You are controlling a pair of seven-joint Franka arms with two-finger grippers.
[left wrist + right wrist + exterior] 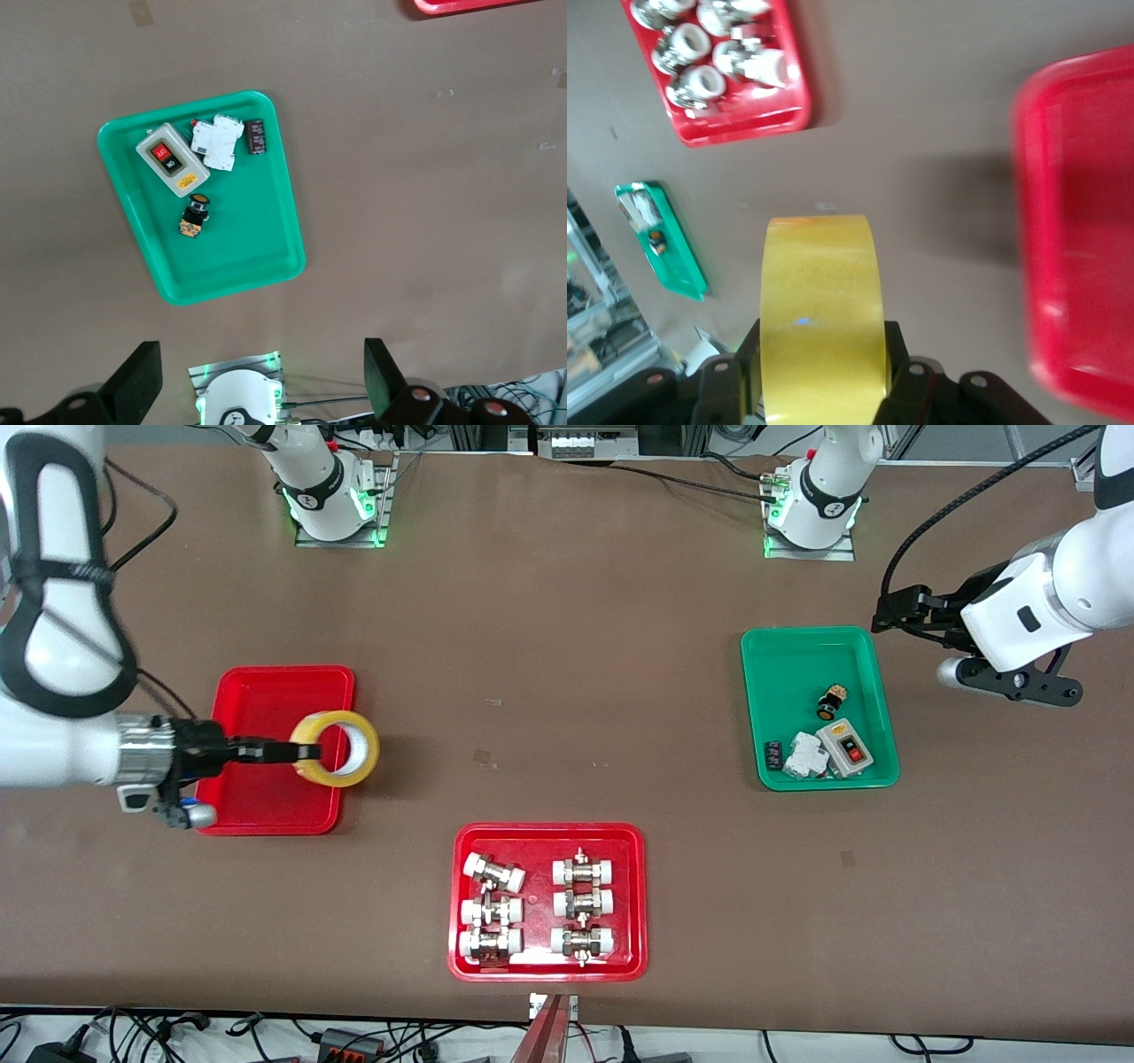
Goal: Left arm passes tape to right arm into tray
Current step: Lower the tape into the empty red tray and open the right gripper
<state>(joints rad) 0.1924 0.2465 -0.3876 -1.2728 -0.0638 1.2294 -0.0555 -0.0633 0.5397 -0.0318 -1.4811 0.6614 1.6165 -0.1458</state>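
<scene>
The right gripper (306, 753) clamps the tape (337, 748) in the air above the plain red tray's (266, 691) edge. Best to centre it over the tray, then lower. The left gripper (895, 614), open and empty, waits beside the green tray (802, 655).

Front cam sits high across the table (567, 646), facing my two bases — takes in the whole top. My left wrist cam looks straight down on the green tray (151, 266) from well up. Right wrist cam hangs low, close. All three share that green tray.
</scene>
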